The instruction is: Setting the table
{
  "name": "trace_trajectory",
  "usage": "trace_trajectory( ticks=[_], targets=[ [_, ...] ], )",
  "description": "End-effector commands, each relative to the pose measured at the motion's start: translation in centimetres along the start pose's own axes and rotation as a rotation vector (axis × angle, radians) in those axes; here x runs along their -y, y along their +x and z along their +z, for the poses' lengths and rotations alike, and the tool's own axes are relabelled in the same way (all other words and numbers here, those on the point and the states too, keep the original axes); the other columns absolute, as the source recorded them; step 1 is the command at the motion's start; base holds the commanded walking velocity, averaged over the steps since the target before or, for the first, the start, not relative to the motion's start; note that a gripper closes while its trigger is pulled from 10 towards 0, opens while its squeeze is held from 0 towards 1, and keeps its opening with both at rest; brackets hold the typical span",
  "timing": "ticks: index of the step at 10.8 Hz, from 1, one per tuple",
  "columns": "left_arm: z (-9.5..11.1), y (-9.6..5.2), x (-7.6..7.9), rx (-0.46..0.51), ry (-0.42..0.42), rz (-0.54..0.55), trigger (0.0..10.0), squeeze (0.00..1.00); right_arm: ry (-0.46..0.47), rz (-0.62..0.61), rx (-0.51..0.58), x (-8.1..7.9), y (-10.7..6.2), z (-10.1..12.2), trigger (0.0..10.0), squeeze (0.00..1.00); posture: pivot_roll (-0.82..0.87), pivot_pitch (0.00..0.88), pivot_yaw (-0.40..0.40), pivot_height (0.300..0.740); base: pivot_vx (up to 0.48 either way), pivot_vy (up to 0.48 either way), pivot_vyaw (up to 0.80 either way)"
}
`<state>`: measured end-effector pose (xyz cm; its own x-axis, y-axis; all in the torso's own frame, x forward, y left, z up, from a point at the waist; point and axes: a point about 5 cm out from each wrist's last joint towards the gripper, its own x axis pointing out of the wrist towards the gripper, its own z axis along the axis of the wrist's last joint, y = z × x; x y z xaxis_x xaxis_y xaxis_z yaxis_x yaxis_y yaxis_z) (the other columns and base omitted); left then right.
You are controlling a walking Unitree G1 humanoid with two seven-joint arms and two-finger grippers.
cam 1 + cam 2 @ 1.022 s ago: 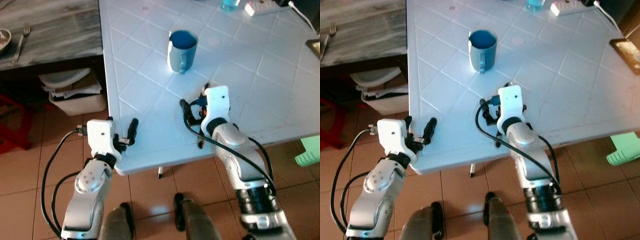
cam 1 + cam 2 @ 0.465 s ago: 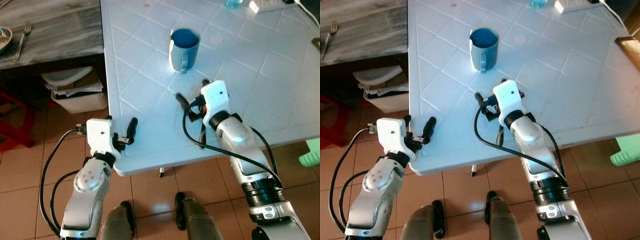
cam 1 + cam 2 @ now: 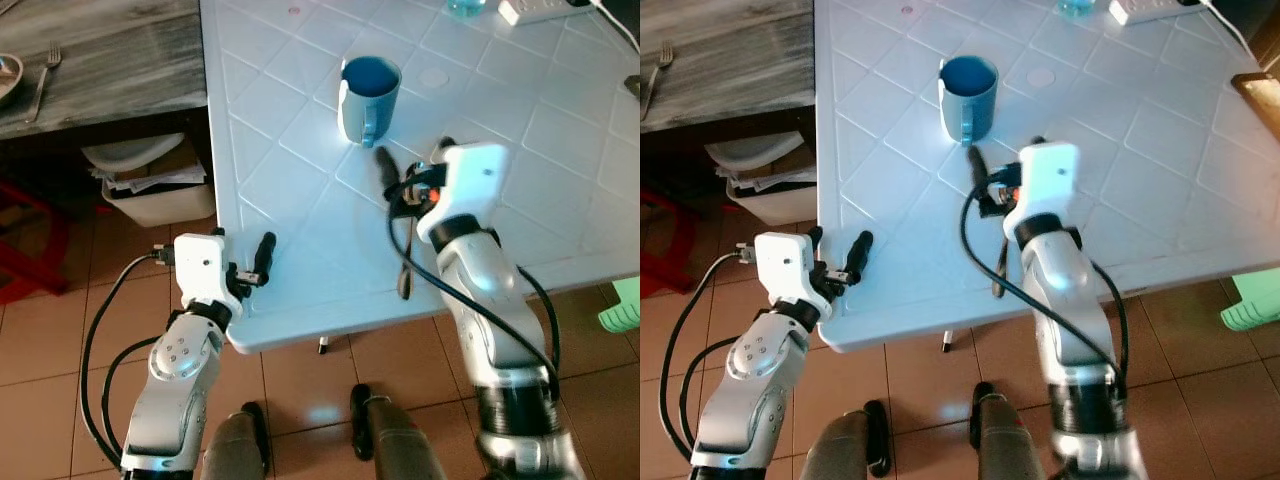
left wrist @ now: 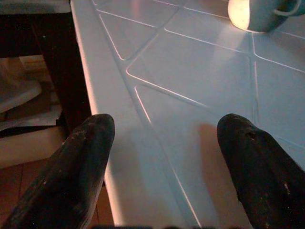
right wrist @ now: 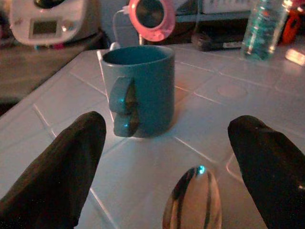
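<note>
A blue mug stands on a pale, white-blue plastic table moulded with a diamond grid pattern. A shiny silver spoon lies near it. Far left, a grey streaked wooden surface carries a silver fork. The floor is reddish-brown tile. Both arms are silver with white wrist housings and black fingers.

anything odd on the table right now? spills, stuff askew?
No spills. The spoon lies near the front edge of the white table, its tip about at the rim. The blue mug stands upright, handle toward the robot. The right gripper hovers between them, jaws open.
</note>
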<state>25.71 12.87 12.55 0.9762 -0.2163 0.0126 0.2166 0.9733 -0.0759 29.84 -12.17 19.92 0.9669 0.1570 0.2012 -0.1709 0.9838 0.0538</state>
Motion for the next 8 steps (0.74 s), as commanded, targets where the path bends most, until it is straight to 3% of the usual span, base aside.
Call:
trace_trajectory(
  ticks=[1, 3, 4, 7, 8],
  targets=[
    [-0.8, -0.1, -0.2, -0.036, 0.001, -0.001, 10.0, 0.0, 0.046, -0.035, -0.037, 0.0, -0.9, -0.2, 10.0, 0.0, -0.05, 0.245, 0.05, 0.74, 0.0, 0.0, 0.0],
    [-0.9, 0.1, 0.1, -0.04, -0.008, -0.024, 10.0, 0.0, 0.134, -0.06, -0.211, -0.3, -2.6, -2.6, 10.0, 0.0, -0.06, 0.24, 0.05, 0.74, 0.0, 0.0, 0.0],
    [-1.0, 0.1, 0.3, -0.043, -0.01, -0.035, 10.0, 0.0, 0.193, -0.062, -0.283, -0.5, -2.9, -3.4, 10.0, 0.0, -0.05, 0.241, 0.05, 0.74, 0.0, 0.0, 0.0],
    [-1.1, 0.0, 0.2, -0.053, -0.002, -0.047, 10.0, 0.0, 0.244, 0.005, -0.433, -1.1, -3.3, -4.8, 10.0, 0.0, -0.05, 0.245, 0.05, 0.74, 0.0, 0.0, 0.0],
    [-1.1, 0.0, 0.2, -0.055, -0.002, -0.051, 10.0, 0.0, 0.25, 0.021, -0.459, -1.4, -3.4, -5.0, 5.0, 0.0, -0.05, 0.247, 0.051, 0.74, 0.0, 0.0, 0.0]
  ],
)
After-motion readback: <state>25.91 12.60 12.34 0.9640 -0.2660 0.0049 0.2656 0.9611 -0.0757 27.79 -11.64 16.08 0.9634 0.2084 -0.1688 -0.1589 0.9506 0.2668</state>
